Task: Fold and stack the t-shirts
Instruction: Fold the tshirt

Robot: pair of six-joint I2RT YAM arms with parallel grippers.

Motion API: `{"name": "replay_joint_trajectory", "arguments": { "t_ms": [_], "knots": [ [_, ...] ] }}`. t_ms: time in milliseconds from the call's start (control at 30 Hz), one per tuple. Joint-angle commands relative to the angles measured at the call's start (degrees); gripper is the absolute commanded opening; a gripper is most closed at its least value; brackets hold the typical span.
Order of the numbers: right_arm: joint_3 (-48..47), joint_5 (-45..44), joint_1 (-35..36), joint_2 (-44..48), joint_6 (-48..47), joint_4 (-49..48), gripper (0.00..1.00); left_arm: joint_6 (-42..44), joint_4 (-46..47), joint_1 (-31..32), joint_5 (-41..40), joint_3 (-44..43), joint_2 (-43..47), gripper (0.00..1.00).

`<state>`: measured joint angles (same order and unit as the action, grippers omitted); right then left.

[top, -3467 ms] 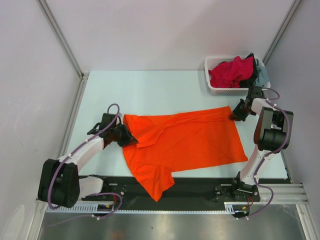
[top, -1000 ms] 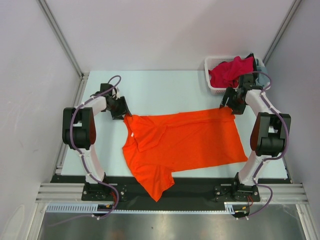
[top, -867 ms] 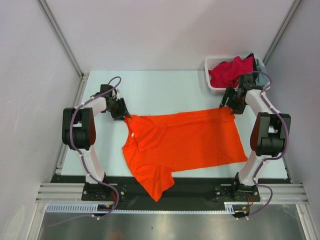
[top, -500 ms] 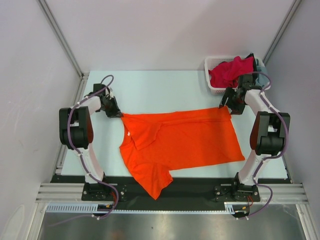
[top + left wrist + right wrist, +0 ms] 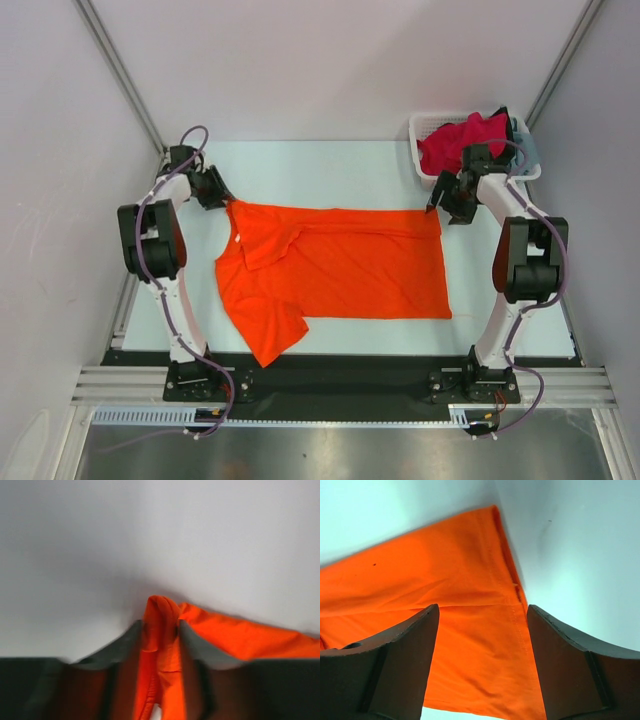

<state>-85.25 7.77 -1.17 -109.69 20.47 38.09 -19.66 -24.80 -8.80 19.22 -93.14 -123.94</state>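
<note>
The bright orange short-sleeved cloth t-shirt (image 5: pixel 340 270) is lying spread across the middle of the pale bench (image 5: pixel 330 165). It is now sitting farther toward 12 and 9 o'clock than a few seconds ago, because the left arm has been dragging it away from the near edge. The sleeve at 7 o'clock, which was hanging well over the dark rail (image 5: pixel 400 370), is now only just reaching it. The left hand (image 5: pixel 216 192) is letting go of the shirt's 10 o'clock corner, and its wrist view is showing a ridge of orange cloth between narrow fingers. The right hand (image 5: pixel 441 203) is poised at the 2 o'clock corner with its fingers (image 5: pixel 405 650) standing wide apart over the hem, holding nothing. The cloth is looking flatter, though a flap near the collar is lying doubled over. I am judging the spreading nearly done, with the first fold coming next. A crimson-pink shirt (image 5: pixel 460 140) is waiting in the white mesh plastic basket (image 5: pixel 414 128) at 1 o'clock.
</note>
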Motion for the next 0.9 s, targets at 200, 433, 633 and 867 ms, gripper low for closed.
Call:
{"name": "replay_joint_trajectory", "arguments": {
  "t_ms": [200, 433, 633, 867],
  "knots": [
    [3.33, -2.77, 0.99, 3.34, -3.94, -0.47, 0.69, 0.94, -7.81, 1.58, -15.44, 3.13, 16.84, 0.72],
    [6.58, 1.71, 3.45, 5.54, -2.72, -3.36, 0.56, -0.72, -4.13, 13.6, -8.69, 22.1, 33.21, 0.5],
    [9.93, 5.67, 4.68, 7.56, -0.34, -6.09, 0.49, -1.7, -0.78, 27.49, -4.81, 30.74, 35.0, 0.59],
    [14.75, 6.82, 4.25, 10.45, -0.25, -7.32, 0.5, 1.47, -4.64, 33.58, -14.2, 26.09, 29.11, 0.67]
  ]
}}
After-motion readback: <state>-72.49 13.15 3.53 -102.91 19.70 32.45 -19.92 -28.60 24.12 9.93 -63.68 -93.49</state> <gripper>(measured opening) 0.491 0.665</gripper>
